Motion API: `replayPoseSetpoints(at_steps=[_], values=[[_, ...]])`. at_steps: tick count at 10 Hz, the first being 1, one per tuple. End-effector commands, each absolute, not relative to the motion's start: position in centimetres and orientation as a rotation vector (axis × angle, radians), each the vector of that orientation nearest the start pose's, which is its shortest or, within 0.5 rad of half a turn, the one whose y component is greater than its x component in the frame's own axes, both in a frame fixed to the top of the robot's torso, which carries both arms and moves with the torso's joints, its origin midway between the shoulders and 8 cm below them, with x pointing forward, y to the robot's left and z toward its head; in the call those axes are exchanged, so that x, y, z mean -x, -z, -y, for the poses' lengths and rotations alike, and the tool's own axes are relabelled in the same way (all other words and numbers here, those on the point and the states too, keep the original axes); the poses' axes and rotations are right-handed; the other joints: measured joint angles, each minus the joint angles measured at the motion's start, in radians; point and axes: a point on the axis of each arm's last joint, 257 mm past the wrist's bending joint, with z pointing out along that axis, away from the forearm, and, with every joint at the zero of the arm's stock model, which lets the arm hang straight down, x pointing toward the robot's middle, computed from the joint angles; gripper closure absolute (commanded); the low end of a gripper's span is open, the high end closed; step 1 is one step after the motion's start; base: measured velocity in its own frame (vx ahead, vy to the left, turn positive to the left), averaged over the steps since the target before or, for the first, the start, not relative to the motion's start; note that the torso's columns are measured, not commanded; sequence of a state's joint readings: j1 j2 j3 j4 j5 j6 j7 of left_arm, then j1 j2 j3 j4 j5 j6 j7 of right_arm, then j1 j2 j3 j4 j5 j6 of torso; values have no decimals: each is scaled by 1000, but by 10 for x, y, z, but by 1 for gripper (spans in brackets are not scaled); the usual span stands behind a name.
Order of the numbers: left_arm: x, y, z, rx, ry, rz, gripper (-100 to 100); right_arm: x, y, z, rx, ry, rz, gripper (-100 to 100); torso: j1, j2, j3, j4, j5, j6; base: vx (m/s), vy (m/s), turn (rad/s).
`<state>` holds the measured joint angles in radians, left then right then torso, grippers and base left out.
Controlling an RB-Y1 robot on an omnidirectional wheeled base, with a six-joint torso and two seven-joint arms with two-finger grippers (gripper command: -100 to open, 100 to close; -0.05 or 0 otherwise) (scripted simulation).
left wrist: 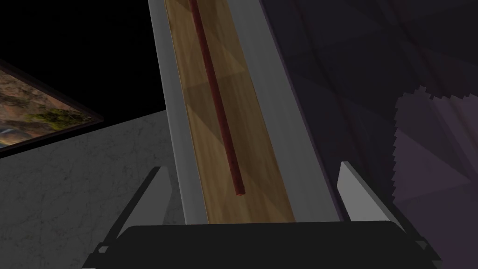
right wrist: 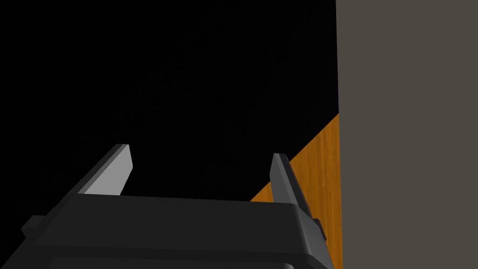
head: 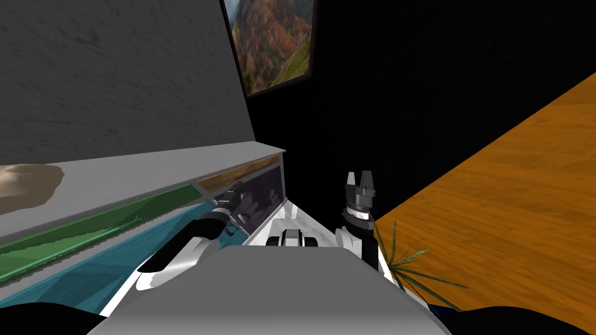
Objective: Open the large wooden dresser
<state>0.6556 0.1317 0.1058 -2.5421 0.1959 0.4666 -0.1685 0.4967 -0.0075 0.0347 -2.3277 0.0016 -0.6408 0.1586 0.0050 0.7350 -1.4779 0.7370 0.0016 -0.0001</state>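
The dresser (head: 145, 168) stands at my left with a grey top and drawer fronts in green, teal, purple and wood brown. My left gripper (head: 233, 195) reaches to the wood-brown front (left wrist: 233, 140). This front carries a thin dark red bar handle (left wrist: 217, 107). In the left wrist view my left gripper (left wrist: 254, 187) is open, its fingers straddling the brown front, with the handle's end lying between them a little beyond the tips. A purple front (left wrist: 373, 93) lies beside it. My right gripper (head: 359, 180) is raised in front of my chest, open (right wrist: 198, 170) and holding nothing.
A beige lump (head: 26, 183) rests on the dresser top at the far left. A framed landscape picture (head: 270, 41) hangs on the black wall ahead. A green plant (head: 407, 262) stands by my right side in front of the orange wood wall (head: 512, 203). A black area lies ahead.
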Motion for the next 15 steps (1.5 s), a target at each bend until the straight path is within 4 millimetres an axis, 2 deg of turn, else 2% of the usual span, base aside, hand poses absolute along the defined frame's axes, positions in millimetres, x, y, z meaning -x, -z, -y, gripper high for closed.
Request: replayPoseSetpoints(at_steps=[1, 2, 3, 5, 6, 9, 11, 13, 14, 15], values=[[-362, 146, -335, 1240, 871, -1298, -100, -309, -70, 260, -453, -1226, -513, 0, -2, 1, 1, 1, -1, 0, 21, 37, -3], [-364, 151, -336, 1247, 870, -1299, -100, -309, -70, 260, -453, -1226, -513, 0, -4, 2, 2, 1, -1, 0, 28, 36, -7], [-366, 140, -335, 1228, 884, -1281, -100, -309, -70, 260, -453, -1226, -513, 0, -5, 3, 2, 1, -2, 0, 77, 110, -12], [-367, 147, -338, 1237, 879, -1283, -100, -309, -70, 260, -452, -1225, -513, 0, -2, 2, 1, 0, -1, 0, 81, 129, -18], [-364, 133, -336, 1216, 884, -1276, -100, -309, -70, 260, -452, -1225, -513, 0, -3, 2, 1, 1, -1, 0, 92, 173, -12], [-361, 111, -331, 1178, 902, -1257, -100, -309, -70, 260, -453, -1226, -513, 0, -11, 6, 4, 2, -3, 0, 39, 51, -3], [-360, 96, -327, 1152, 915, -1242, -100, -309, -70, 260, -453, -1226, -512, 0, -8, 5, 3, 2, -3, 0, 0, -10, 0], [-360, 101, -329, 1158, 912, -1246, -100, -309, -70, 260, -453, -1226, -512, 0, -4, 3, 2, 1, -1, 0, 0, 0, 0], [-360, 101, -329, 1158, 912, -1246, 100, -309, -70, 260, -453, -1226, -512, 0, -4, 2, 2, 1, -1, 0, 0, 0, 0], [-358, 99, -328, 1157, 913, -1247, 100, -309, -70, 260, -453, -1226, -512, 0, -4, 3, 2, 1, -1, 0, -50, -97, 4]])
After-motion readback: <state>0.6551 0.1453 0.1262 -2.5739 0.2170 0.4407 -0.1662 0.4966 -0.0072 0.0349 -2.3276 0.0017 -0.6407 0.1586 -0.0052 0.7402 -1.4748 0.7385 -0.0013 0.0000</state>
